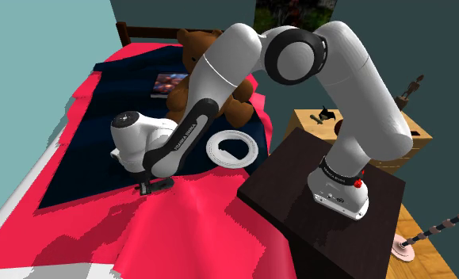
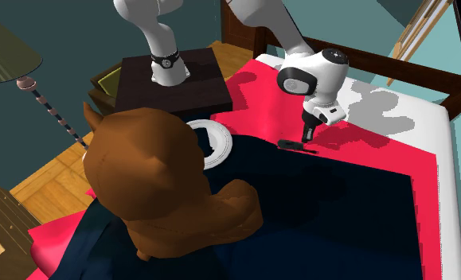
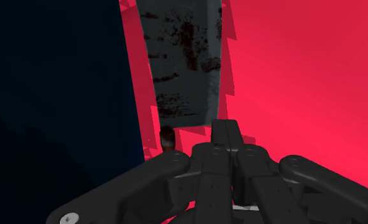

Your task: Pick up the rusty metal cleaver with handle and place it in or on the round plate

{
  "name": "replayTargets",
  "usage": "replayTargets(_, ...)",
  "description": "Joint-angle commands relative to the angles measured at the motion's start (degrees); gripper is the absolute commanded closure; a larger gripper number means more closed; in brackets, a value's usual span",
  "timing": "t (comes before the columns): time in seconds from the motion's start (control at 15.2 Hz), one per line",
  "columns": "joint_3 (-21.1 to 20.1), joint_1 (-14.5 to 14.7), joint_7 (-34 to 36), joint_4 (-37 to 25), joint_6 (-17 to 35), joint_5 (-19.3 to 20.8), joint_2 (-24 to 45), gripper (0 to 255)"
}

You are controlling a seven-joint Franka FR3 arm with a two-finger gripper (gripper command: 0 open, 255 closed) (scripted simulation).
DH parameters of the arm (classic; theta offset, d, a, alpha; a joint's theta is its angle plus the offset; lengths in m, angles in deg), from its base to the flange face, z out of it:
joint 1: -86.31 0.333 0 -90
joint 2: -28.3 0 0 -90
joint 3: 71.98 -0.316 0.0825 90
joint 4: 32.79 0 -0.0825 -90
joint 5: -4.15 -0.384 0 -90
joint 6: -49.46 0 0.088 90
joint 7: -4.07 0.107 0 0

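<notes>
Cleaver (image 3: 182,63) lies along navy blanket (image 3: 55,76) edge.

A bed (image 1: 188,230) with a red cover carries a navy blanket (image 1: 93,150) and a brown teddy bear (image 2: 157,183). Teal walls (image 1: 29,47) border one side of the bed; wooden floor (image 2: 49,179) and a wooden side table (image 1: 308,127) lie off its other side.
</notes>
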Motion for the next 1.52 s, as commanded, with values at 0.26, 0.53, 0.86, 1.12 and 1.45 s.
replayTargets(0.26, -0.35, -2.86, -3.58, 6.34, 0.45, 1.05, -5.25, 0)
replayTargets(0.53, 0.17, -3.18, -4.30, 7.14, 1.68, 1.88, -4.69, 0)
replayTargets(0.86, 1.12, -2.43, -3.84, 5.74, 3.38, 2.66, -1.63, 0)
replayTargets(1.12, 1.12, -2.42, -3.84, 5.74, 3.38, 2.66, -1.63, 0)
replayTargets(1.45, 1.12, -2.42, -3.84, 5.74, 3.38, 2.66, -1.63, 255)
